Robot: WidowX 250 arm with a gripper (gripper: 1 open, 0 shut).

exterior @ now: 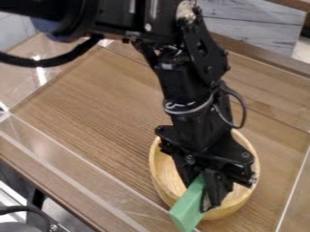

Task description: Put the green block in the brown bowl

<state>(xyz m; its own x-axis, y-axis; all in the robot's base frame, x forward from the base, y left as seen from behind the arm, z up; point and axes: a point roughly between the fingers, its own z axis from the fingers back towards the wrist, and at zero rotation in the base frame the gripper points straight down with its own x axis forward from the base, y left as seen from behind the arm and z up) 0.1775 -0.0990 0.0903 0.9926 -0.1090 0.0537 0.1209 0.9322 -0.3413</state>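
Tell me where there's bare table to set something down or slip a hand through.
The widest patch of table lies left of the bowl in the picture, bounded by the transparent strip along the near edge. A narrower patch lies right of the bowl. It's crowded at the bowl itself, where the gripper hangs over it holding the green block.

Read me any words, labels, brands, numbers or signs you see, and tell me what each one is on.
None that I can read: no lettering shows on the green block, the wooden bowl or the black gripper.
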